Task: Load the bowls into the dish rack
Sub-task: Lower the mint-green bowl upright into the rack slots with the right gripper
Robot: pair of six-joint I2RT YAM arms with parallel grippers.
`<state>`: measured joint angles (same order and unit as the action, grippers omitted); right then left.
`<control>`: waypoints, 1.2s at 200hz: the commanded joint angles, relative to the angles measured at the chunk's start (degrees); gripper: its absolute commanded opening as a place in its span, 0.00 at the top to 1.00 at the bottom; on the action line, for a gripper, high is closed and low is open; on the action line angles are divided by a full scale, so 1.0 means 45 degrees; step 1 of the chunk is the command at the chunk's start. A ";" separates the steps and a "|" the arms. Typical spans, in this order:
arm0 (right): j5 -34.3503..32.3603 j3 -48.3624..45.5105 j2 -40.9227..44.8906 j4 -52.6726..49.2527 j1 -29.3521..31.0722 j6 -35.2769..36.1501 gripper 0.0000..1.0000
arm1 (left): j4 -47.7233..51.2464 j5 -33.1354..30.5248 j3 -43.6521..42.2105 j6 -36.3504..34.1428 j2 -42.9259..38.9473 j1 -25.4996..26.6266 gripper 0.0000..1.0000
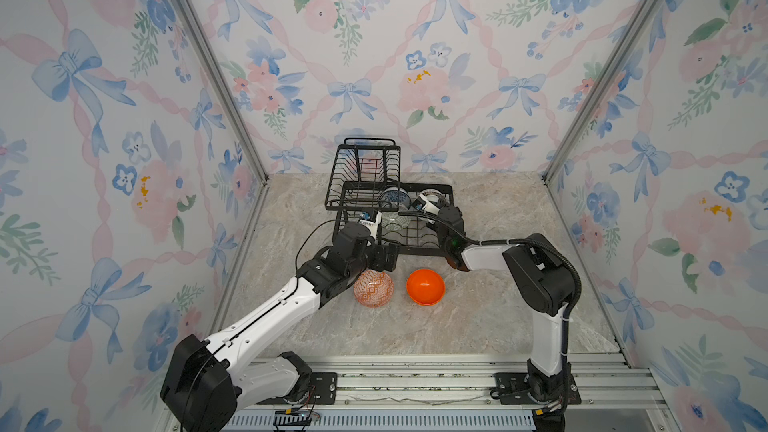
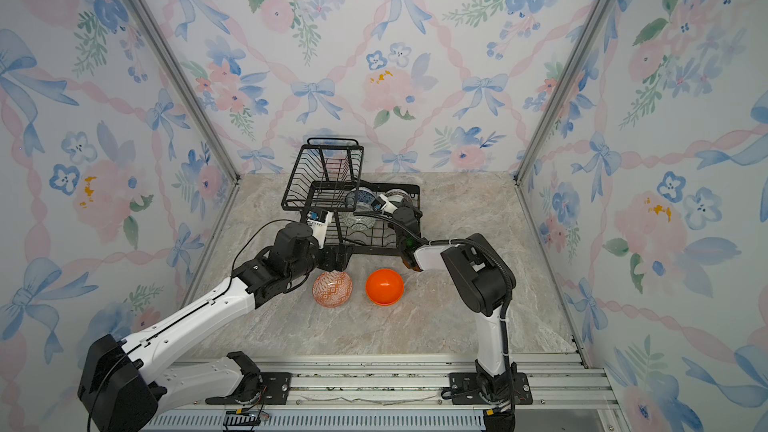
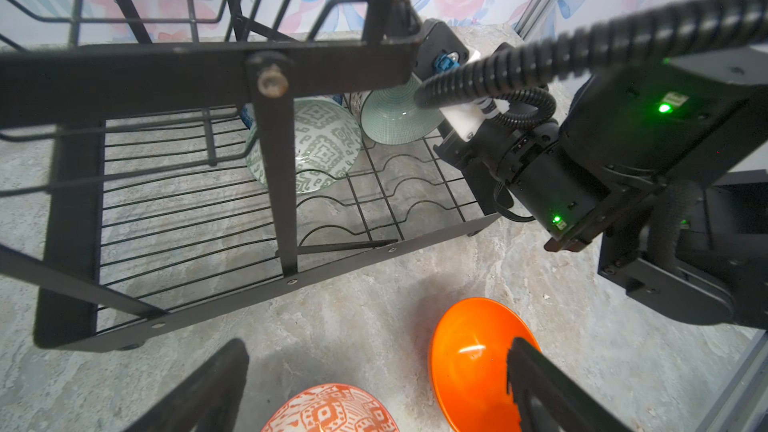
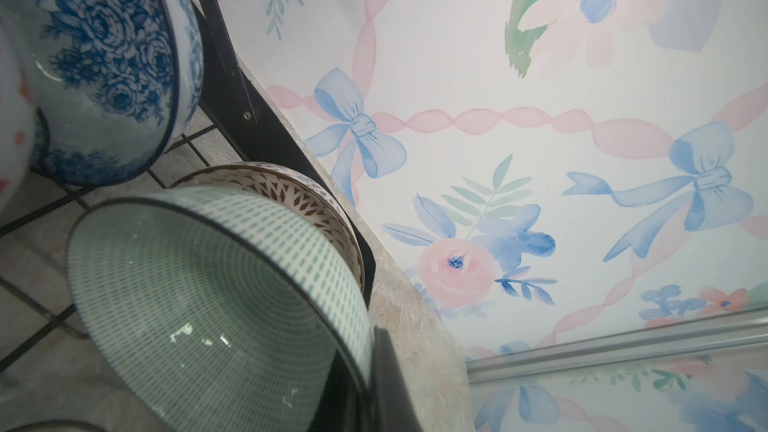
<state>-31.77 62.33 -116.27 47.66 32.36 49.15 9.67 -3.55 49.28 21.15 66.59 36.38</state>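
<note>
Though atilt, mint bowl [image 4: 208,284] in hand [image 4: 368,380].

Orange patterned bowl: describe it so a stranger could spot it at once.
Find the black wire dish rack at the back of the marble table. Two bowls sit in front of it; the patterned bowl is the left one in both top views, orange-and-white geometric print, unlike the plain orange bowl beside it.

arms: left arm [image 1: 266,317] and right arm [image 1: 546,342], both white shells w/ chunky black joints | cables: fat ribbed black hose [image 3: 623,35] along the right one, skinny black wire [image 1: 308,236] looping off the left | lights: lil green LEDs [image 3: 664,108] on right wrist | base plates [image 1: 513,384]: black, bolted | left gripper [image 3: 378,349]: matte black fingers
</note>
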 commanded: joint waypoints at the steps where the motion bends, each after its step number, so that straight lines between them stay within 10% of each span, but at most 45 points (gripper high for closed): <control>1: 0.0003 -0.0172 -0.0098 0.1095 -0.0022 0.0018 1.00 | -0.0153 0.0184 -0.0103 0.0105 0.0035 -0.0116 0.02; 240: 0.0948 -0.0859 0.0461 -0.0810 -0.0255 -0.1417 0.94 | -0.0102 0.0301 -0.0666 0.0105 -0.0171 -0.0348 0.02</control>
<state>-29.61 59.59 -115.68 46.61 31.77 45.28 9.30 -2.90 47.35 21.12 66.57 35.42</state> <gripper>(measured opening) 0.073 0.979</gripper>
